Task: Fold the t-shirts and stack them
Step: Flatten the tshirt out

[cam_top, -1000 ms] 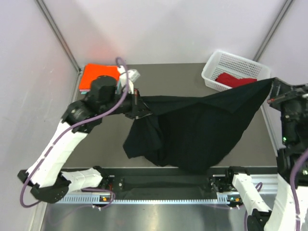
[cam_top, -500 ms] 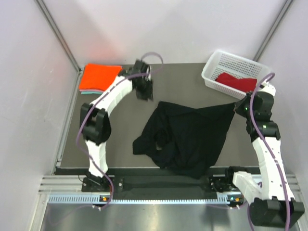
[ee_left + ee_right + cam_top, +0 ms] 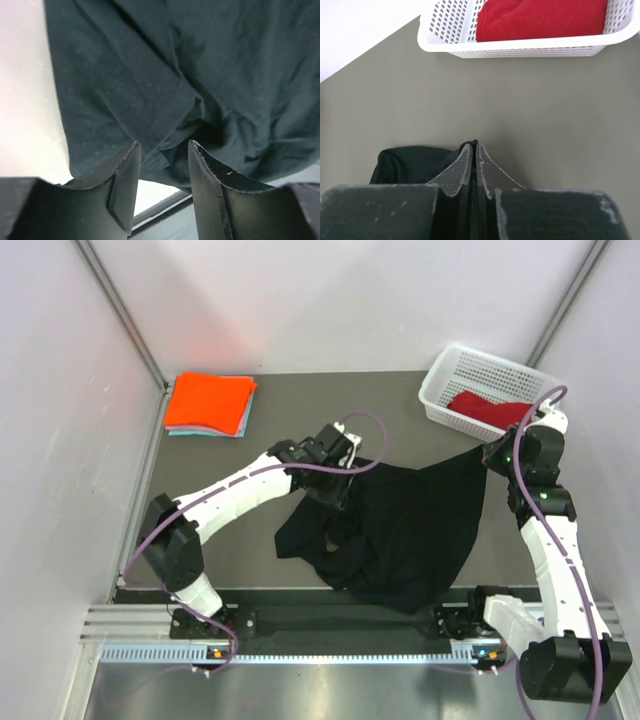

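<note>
While the right gripper keeps one corner of the black tee pinched, its fingers pressed together on a thin fold of cloth, the left gripper hangs over the opposite side of the garment with its fingers apart. Nothing sits between the left pair. The wrist view shows dark, creased cloth, with a hem running across it, spread just beyond their tips, and whether the tips touch it cannot be told.

From the right fingers the tee is drawn out in a taut edge toward the left gripper. The rest lies crumpled on the table between the two grippers and sags toward the arms' bases. A rounded bulge of black cloth also shows just left of the closed right fingers.

Straight ahead of the right fingers, across a bare strip of table, stands the basket. The red tee lies bunched inside it.

The orange tee lies folded flat on top of the teal tee, of which only a thin margin shows. That pair rests on the left gripper's side of the table, well apart from both sets of fingers.
</note>
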